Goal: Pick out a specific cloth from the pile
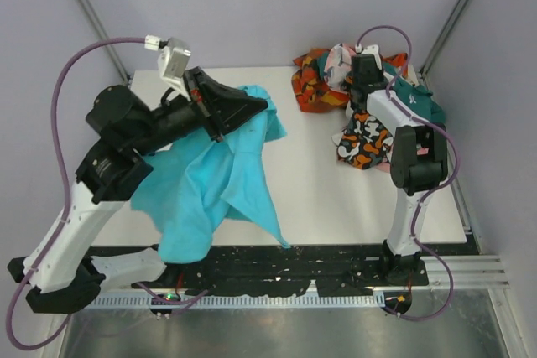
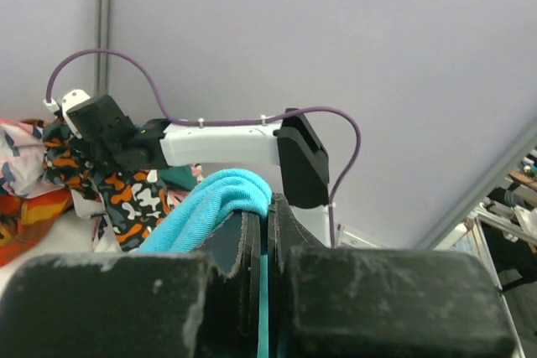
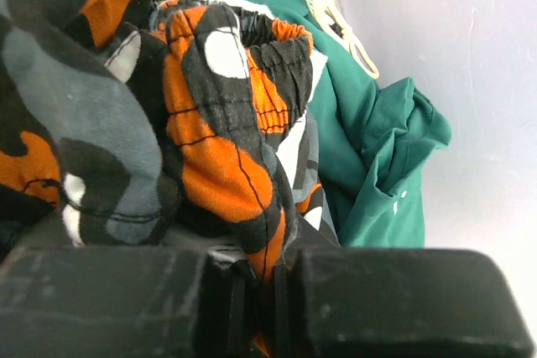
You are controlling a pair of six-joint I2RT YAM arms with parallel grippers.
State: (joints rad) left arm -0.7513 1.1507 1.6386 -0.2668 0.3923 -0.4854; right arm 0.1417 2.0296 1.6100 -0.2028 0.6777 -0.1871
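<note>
Left claw: the left claw [image 2: 262, 220] was clamped tight on a fold of the plain bright turquoise-blue soft cloth [image 1: 210, 182]. In the left wrist view a sliver of blue showed between the two black fingers, and a rolled edge bulged over their tips.
Turquoise cloth: it hung from the left claw over the left half of the flat white worktop [image 1: 336, 199] and spread downward in loose folds. Its lowest corners reached the worktop's near edge, by the left arm's base. It was well apart from the pile.
Right claw: the right claw [image 3: 264, 278] was closed on the crumpled black cloth with orange and white blotches [image 3: 218, 148]. The fabric was pinched between the fingers and bunched up ahead of them.
Blotched cloth: in the top view it sat at the near side of the pile, beside the right arm's white forearm.
Pile: the heap of mixed fabrics [image 1: 327, 73] occupied the far right corner of the worktop.
Pile contents: a bright orange-and-black patterned fabric [image 1: 312, 90] lay on the left and a white and pink piece [image 1: 342, 58] at the far side. A plain dark teal-green cloth [image 3: 369, 148] lay on the right, touching the blotched cloth.
Cable: a thin purple cable [image 1: 67, 81] arched from the left arm's wrist down to its base.
</note>
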